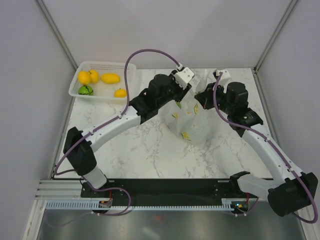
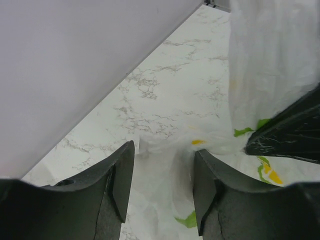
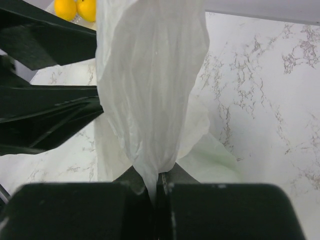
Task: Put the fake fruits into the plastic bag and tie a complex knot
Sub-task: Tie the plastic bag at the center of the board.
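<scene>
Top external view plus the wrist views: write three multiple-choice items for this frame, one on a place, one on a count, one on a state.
1. Where on the table does the basket sit?
A) far left corner
B) near right corner
C) centre
2. How many yellow fruits lie in it?
A) two
B) four
C) six
3. What is the right pincer doing?
A) open, empty
B) shut on the plastic bag
C) shut on a lemon

Answers:
1 A, it sits by the back-left walls.
2 B, four yellow ones lie beside one green fruit.
3 B, its jaws pinch the gathered film in the right wrist view.
</scene>
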`<state>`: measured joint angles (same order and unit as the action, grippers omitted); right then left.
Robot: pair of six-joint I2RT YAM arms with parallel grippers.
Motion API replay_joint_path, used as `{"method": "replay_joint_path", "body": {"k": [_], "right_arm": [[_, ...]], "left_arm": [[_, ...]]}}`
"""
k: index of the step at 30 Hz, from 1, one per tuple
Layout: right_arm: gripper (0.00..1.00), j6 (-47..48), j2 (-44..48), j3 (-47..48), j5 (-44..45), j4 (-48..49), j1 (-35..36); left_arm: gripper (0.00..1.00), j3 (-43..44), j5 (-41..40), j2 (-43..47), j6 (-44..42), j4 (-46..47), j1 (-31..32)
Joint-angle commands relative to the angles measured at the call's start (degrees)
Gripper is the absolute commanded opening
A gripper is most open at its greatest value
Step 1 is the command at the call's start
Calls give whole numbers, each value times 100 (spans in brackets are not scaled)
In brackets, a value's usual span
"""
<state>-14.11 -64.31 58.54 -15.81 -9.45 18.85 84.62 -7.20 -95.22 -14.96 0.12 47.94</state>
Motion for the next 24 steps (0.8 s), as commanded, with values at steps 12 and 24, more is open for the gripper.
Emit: {"method": "replay_joint_path", "body": {"k": [12,24], "right_arm": [[0,154,-64,105,-62,-39,-66],[0,198,7,140,-141,-127,-66]], "left_arm": [[62,-113,89,1111,660,-311,-48],[73,1979,1454,294,4086,-1392,-601]]}}
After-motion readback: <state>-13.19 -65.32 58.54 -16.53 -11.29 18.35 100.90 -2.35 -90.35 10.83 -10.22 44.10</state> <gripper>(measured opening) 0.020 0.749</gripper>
